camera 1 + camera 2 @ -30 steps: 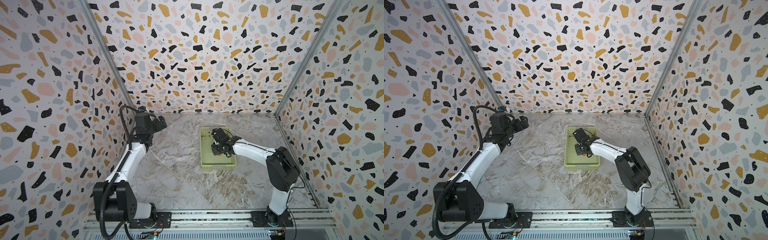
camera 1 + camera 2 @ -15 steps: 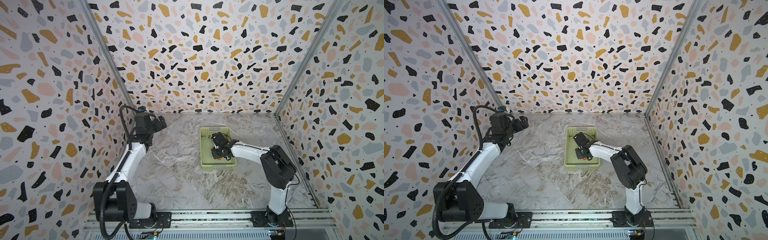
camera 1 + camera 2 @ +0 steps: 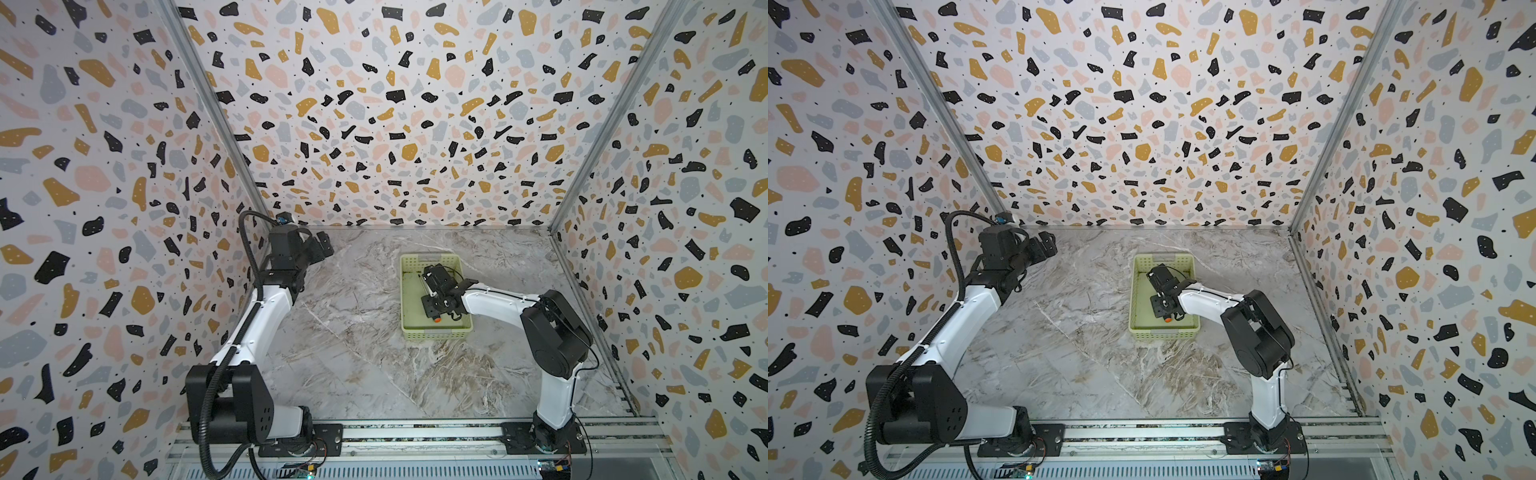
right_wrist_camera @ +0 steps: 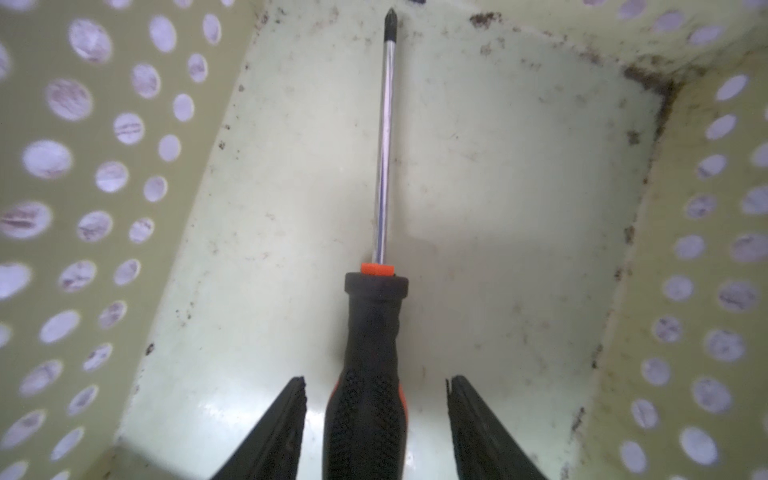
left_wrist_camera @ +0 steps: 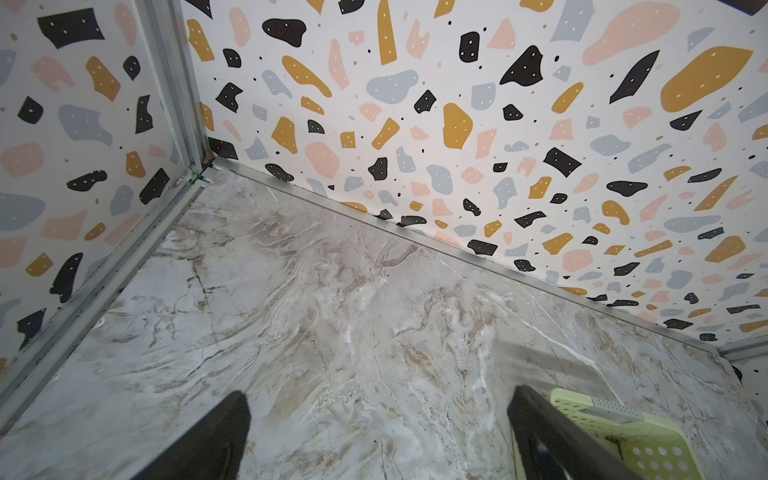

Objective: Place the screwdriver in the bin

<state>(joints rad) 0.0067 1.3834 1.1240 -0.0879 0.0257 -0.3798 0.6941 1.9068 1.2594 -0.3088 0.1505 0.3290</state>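
Note:
The screwdriver (image 4: 374, 332), with a black handle, orange collar and shiny shaft, lies flat on the floor of the pale yellow-green bin (image 4: 104, 166). My right gripper (image 4: 377, 380) is open and straddles the handle, with a gap of bin floor showing on each side. In both top views the right gripper (image 3: 434, 297) (image 3: 1160, 299) is low inside the bin (image 3: 405, 291) (image 3: 1136, 291), and the screwdriver's orange butt (image 3: 436, 320) (image 3: 1167, 319) peeks out below it. My left gripper (image 5: 379, 397) (image 3: 322, 249) is open and empty near the back left corner.
The bin's perforated walls (image 4: 706, 291) stand close on both sides of the right gripper. A corner of the bin (image 5: 648, 449) shows beside one left finger. Patterned walls enclose the marble table (image 3: 353, 353) on three sides.
The right gripper has sunk lower into the bin and its jaws have parted, letting go of the screwdriver. The left arm has not moved.

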